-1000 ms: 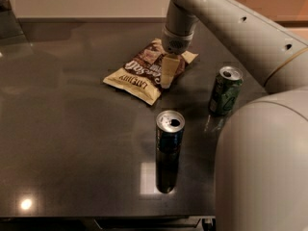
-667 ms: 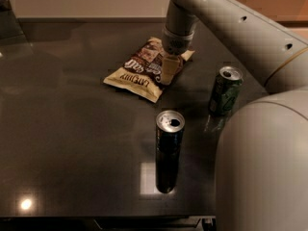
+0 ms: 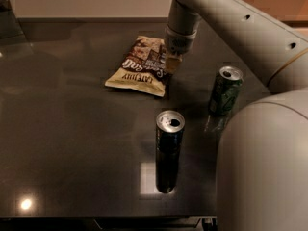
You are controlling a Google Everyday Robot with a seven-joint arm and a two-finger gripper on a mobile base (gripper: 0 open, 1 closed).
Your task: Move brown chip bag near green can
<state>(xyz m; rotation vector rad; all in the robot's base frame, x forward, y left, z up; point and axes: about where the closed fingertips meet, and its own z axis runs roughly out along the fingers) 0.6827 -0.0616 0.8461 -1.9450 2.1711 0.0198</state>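
The brown chip bag point(image 3: 140, 67) lies on the dark table point(image 3: 67, 129) at the back centre, its cream-yellow end towards me. My gripper point(image 3: 172, 62) comes down from the arm above and is shut on the bag's right edge, which looks bunched up under it. The bag's left part rests on the table. The green can point(image 3: 225, 91) stands upright to the right of the bag, about a can's height away from the gripper.
A taller, slim dark blue-and-silver can point(image 3: 169, 148) stands upright in front of the bag, near the table's centre. My arm's large pale body point(image 3: 262, 167) fills the right foreground. The table's front edge point(image 3: 106, 218) runs along the bottom.
The gripper has closed on the bag's right edge and the fingers show less. The bag's right end has drawn in. Both cans have stayed put.
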